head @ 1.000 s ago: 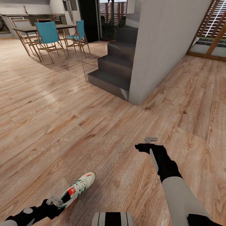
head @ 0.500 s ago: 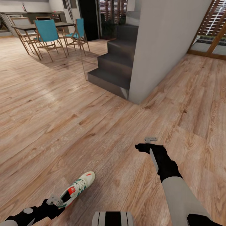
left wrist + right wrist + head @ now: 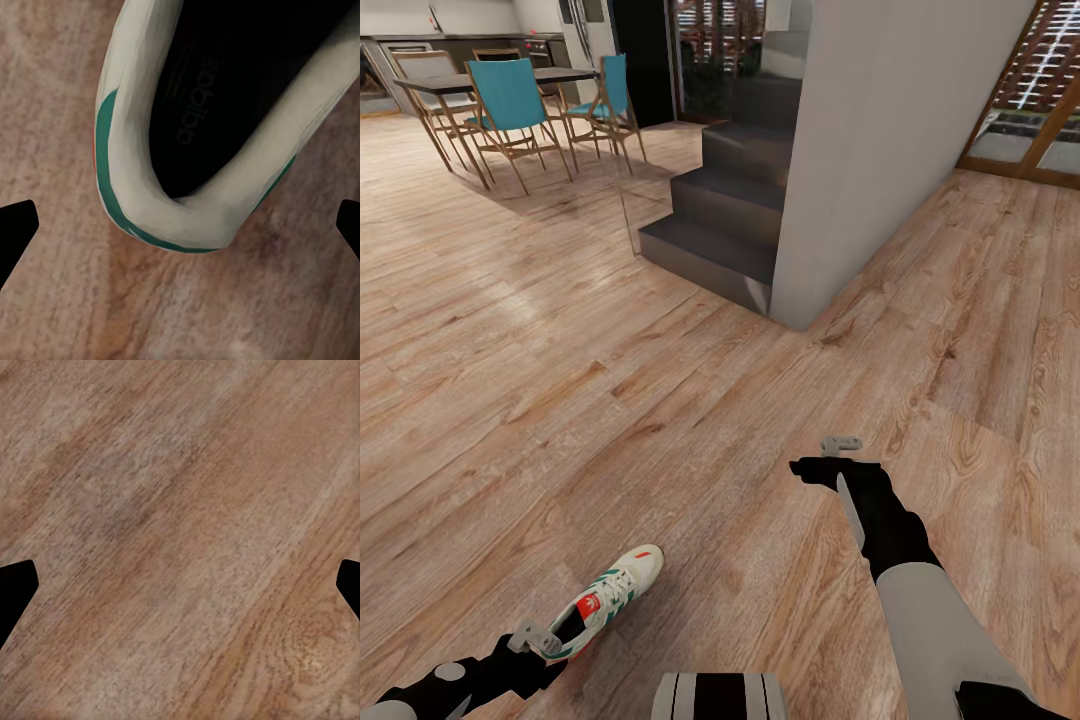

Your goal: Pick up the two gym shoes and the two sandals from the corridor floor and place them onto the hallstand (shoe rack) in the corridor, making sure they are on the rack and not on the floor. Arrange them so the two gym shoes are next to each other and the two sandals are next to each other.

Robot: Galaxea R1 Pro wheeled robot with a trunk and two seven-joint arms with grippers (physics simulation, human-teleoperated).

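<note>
One gym shoe (image 3: pixel 610 596), white with green stripes and a red-orange tongue patch, lies on the wood floor (image 3: pixel 560 400) at the lower left of the head view. My left gripper (image 3: pixel 535 640) hovers at its heel. In the left wrist view the shoe's heel rim and dark inside (image 3: pixel 131 112) sit between the left gripper's (image 3: pixel 180 225) widely spread fingertips, so it is open. My right gripper (image 3: pixel 842 443) hangs open over bare planks (image 3: pixel 180 510), with the right gripper's (image 3: pixel 180 585) fingertips far apart. The other shoe, the sandals and the hallstand are out of view.
A dark grey staircase (image 3: pixel 730 220) and a tall grey wall (image 3: pixel 890 150) stand ahead. A dining table with teal chairs (image 3: pixel 510 100) is at the far left. Wood-framed glass doors (image 3: pixel 1030 100) are at the far right. My base (image 3: pixel 720 697) shows at the bottom edge.
The whole head view has shifted a little, with the table and chairs sliding up the picture. Both arms and the shoe keep the same places relative to me.
</note>
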